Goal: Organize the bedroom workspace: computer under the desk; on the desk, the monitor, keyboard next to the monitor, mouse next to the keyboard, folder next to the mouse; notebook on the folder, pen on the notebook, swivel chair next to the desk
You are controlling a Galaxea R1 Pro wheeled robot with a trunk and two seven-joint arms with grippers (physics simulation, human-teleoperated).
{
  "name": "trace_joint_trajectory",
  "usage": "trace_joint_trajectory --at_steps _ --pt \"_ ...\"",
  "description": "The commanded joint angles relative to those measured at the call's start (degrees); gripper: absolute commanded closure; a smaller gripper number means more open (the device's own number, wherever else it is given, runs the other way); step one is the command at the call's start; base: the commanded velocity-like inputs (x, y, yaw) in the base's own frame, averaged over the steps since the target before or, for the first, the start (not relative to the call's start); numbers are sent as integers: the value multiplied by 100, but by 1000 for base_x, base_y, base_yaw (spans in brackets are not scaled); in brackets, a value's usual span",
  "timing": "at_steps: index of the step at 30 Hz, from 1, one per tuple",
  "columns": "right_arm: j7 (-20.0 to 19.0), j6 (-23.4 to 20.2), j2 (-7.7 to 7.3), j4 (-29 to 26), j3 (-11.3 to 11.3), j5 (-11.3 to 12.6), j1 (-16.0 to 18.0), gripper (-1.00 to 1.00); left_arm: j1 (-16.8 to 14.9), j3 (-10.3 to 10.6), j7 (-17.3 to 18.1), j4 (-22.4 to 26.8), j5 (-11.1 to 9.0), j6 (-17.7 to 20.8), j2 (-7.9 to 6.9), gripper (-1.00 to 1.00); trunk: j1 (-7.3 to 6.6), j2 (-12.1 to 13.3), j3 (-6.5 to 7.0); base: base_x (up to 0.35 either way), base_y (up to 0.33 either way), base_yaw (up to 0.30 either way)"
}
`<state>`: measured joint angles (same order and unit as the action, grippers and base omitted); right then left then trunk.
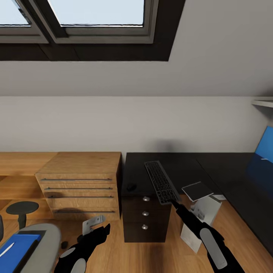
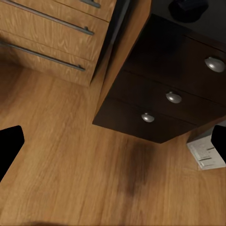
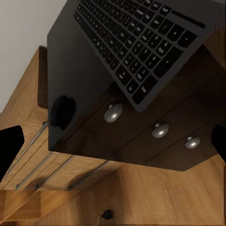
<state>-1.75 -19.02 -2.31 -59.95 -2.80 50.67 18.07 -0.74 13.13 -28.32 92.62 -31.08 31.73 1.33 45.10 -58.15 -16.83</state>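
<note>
In the attic bedroom, my right gripper (image 1: 175,201) reaches the near end of the keyboard (image 1: 160,181), which lies lengthwise on the glossy black desk (image 1: 189,167) at centre frame, its near end jutting past the desk's front edge above the drawer unit (image 1: 145,218). Whether my right fingers pinch the keyboard or merely touch it I cannot tell, since the tips are hidden at its edge. My right arm (image 1: 206,237) runs from the lower right corner up and left to that keyboard end, forearm nearly straight. In the right wrist view the keyboard (image 3: 141,42) overhangs the desk corner above three round knobs, with my dark fingertips (image 3: 9,148) showing at the frame's two side edges. The mouse (image 1: 131,187) sits on the desk's near left corner, left of the keyboard and apart from it. My left gripper (image 1: 99,224) hangs low at bottom centre-left, fingers spread and holding nothing, over the wood floor in front of the light oak drawers (image 1: 79,185); the left arm rises from the bottom edge. The folder (image 1: 17,250) lies on the swivel chair (image 1: 41,242) at the lower left corner, with a thin pale pen (image 1: 7,250) on it. The computer (image 1: 201,220) stands tilted on the floor right of the drawer unit, a dark flat notebook (image 1: 197,190) resting on its top.
</note>
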Motion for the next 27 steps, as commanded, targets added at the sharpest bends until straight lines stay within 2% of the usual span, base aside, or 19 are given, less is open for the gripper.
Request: trace_joint_trajectory --at_steps 1,9,14,15,19,20,21,22,23,27 --pt "-16 -31 1 20 -14 24 3 -100 -5 6 -61 6 -63 9 1 -100 23 -47 -26 0 0 0" --pt "-9 23 16 112 -19 17 3 -100 -5 9 -76 -2 -78 16 7 -100 199 -368 -170 0 0 0" --pt "-69 175 3 365 -50 34 3 -100 -5 12 -77 -10 -82 17 7 -100 309 -568 -259 0 0 0" --pt "-488 184 -3 577 -123 125 3 -100 -5 57 -80 -14 -76 14 7 -100 331 -608 -277 0 0 0" --pt "-1338 182 -10 1042 -314 213 3 -100 -5 103 -171 -15 -68 9 7 -100 418 -769 -349 0 0 0" --pt "-2065 177 -13 1377 -563 242 3 -100 -5 134 -350 -16 -74 4 7 -100 440 -809 -367 0 0 0" --pt "-2222 174 -14 1441 -631 247 3 -100 -5 150 -390 -16 -76 3 7 -100 462 -849 -385 0 0 0" --pt "-2589 158 -14 1588 -845 259 3 -100 -5 215 -476 -16 -79 -1 7 -100 484 -889 -403 0 0 0" --pt "-2907 128 -15 1740 -1178 290 3 -100 -5 318 -550 -16 -85 -7 7 -100 506 -929 -421 0 0 0" --pt "-2981 127 -14 1762 -1257 298 3 -100 -5 343 -566 -23 -84 -8 7 -100 594 -1090 -493 0 0 0"
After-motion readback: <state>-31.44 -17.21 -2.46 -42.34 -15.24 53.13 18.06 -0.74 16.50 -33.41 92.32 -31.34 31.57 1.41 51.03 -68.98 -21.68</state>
